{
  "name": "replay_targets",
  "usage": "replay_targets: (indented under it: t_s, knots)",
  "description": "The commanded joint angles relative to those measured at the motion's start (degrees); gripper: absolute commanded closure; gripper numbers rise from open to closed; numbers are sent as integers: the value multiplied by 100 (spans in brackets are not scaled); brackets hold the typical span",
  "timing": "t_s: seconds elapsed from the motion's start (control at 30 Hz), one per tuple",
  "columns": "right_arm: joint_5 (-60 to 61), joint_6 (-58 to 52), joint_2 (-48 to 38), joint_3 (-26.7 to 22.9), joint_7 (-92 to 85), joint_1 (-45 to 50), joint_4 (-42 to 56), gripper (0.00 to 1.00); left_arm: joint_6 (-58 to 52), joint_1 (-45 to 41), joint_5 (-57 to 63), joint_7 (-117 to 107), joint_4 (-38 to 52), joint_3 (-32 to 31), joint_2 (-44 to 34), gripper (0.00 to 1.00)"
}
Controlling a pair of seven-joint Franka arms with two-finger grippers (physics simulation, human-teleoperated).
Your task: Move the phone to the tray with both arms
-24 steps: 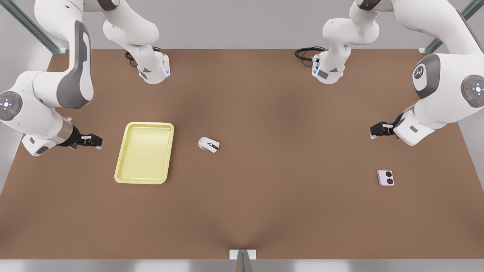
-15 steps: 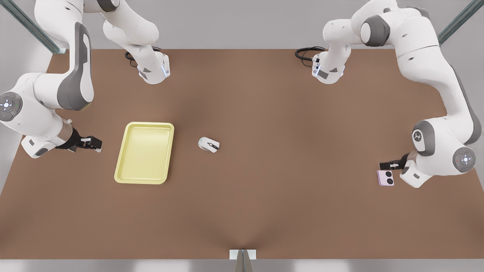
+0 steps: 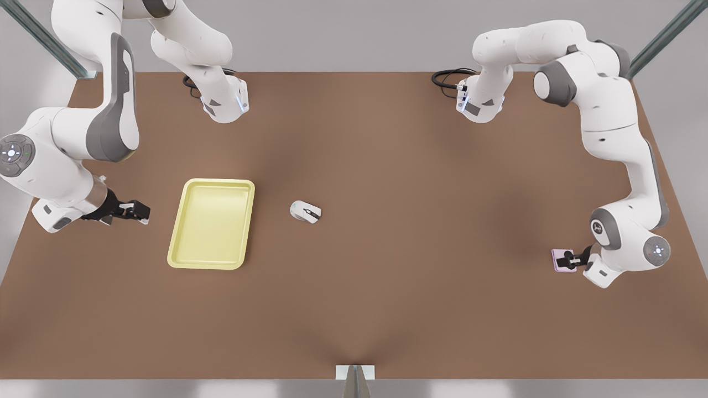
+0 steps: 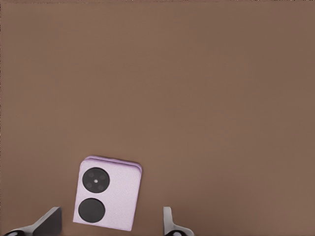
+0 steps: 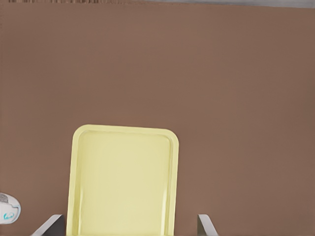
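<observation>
A brown counter [image 3: 387,166] fills the scene, with grey wall behind it and both arm bases mounted along its far edge. The left hand [image 3: 569,258] sits low over the counter at the front view's right, its fingers [image 4: 49,222] spread apart on either side of the phone [image 3: 560,261] without yet closing on it. In the left wrist view the phone [image 4: 108,193] lies flat between the two fingertips, its two round black camera circles facing up, with a gap to the finger on each side. The right hand [image 3: 135,211] hangs at the front view's left, just beside the long side of the tray [image 3: 212,223], waiting with its fingers [image 5: 49,225] spread wide. The pale yellow tray [image 5: 125,179] lies flat on the counter straight ahead of that hand. A white-and-black computer mouse [image 3: 305,211] rests on the counter near the tray, on the side toward the phone, while the phone itself lies well apart from the tray, across the counter.
</observation>
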Motion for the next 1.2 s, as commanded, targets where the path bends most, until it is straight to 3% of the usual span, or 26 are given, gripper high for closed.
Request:
replay_targets:
  t_s: [0.0, 1.03, 1.07, 1.13, 1.17]
  knots:
    - [-2, 60, -4, 1, -19, -5, 7, 0, 424, 34, 14, 803, -2, 1, 39, 0]
    - [16, 52, 66, 1, 43, 12, 42, 0, 477, 166, -12, 926, -292, 1, 435, 2]
    - [16, 52, 66, 9, 43, 12, 51, 0, 477, 166, -4, 926, -292, 1, 435, 4]
    - [16, 43, 66, 9, 52, 12, 51, 0, 468, 166, 5, 917, -283, 1, 426, 27]
    - [16, 43, 66, 9, 52, 12, 51, 0, 468, 166, -4, 908, -283, 1, 426, 30]
